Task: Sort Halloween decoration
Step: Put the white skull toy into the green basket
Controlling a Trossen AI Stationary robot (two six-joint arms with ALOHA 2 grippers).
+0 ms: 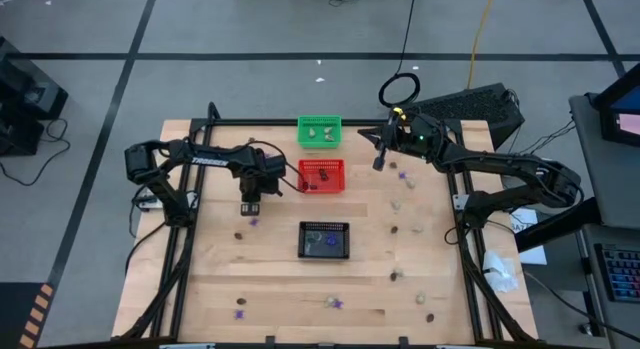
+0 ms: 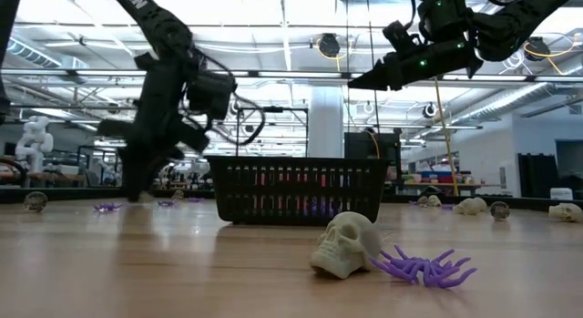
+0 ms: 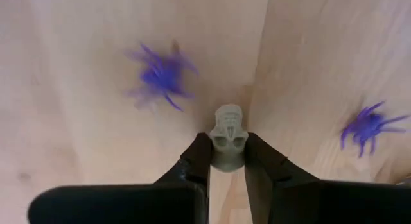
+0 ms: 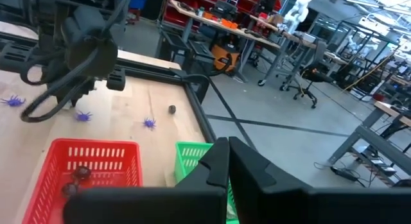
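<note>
From above, my left gripper (image 3: 227, 161) hides its catch; the wrist view shows it clamped on one pale skull (image 3: 228, 137) at the table (image 1: 270, 289), two purple spiders (image 3: 160, 73) beside. My right gripper (image 4: 227, 161) hangs closed, empty, just right of the red and green baskets (image 1: 324, 239).

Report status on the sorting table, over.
Left gripper down at the table, fingers closed on a pale skull. Right gripper shut, raised just right of the green basket. Nothing blocking.
</note>
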